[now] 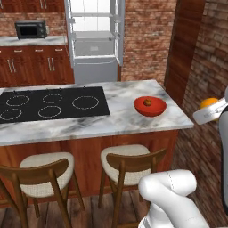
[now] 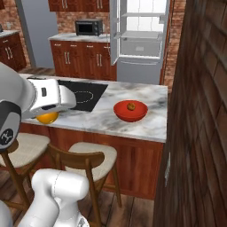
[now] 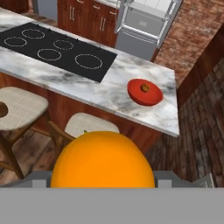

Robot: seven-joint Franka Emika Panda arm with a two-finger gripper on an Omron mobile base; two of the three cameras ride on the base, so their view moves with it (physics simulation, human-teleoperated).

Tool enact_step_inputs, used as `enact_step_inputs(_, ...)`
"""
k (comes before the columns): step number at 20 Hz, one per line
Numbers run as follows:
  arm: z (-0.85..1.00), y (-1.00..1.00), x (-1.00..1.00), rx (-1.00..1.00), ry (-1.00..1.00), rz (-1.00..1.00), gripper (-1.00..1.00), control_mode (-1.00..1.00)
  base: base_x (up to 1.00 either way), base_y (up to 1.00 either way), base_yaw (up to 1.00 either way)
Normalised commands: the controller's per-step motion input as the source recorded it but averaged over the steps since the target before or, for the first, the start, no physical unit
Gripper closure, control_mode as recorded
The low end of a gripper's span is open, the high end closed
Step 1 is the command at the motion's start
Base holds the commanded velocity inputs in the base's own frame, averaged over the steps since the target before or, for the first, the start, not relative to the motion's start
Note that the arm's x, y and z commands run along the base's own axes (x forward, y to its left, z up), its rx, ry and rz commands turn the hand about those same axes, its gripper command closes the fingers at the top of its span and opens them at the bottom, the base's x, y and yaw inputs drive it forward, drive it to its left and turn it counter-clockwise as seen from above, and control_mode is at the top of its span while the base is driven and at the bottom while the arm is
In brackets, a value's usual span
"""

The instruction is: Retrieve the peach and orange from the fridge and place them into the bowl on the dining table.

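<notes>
While the tool (image 2: 48, 116) grips the orange (image 3: 103, 161) in the air beside the counter (image 1: 120, 120), the peach (image 1: 148, 102) sits in the bowl (image 1: 150, 109) near its corner.

The arm (image 2: 48, 195) is built of glossy white, rounded shells, fat and tube-like, with a bulbous elbow segment low in both base views; a faint dashed seam line runs across the white shell (image 1: 171, 185) in the left base view. In the right base view a dark grey joint band (image 2: 9, 122) breaks the white and carries a small white logo mark; the white hand block (image 2: 48, 99) has a small dark square recess on its side.
</notes>
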Motion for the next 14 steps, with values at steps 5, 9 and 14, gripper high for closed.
enact_step_inputs(5,0.0,0.0,0.0,0.0,0.0,0.0,1.0,1.0,0.57,0.0,0.02)
enact_step_inputs(9,0.0,0.0,0.0,0.0,0.0,0.0,1.0,1.0,0.24,0.0,0.0)
enact_step_inputs(14,0.0,0.0,0.0,0.0,0.0,0.0,1.0,1.0,0.24,0.0,0.0)
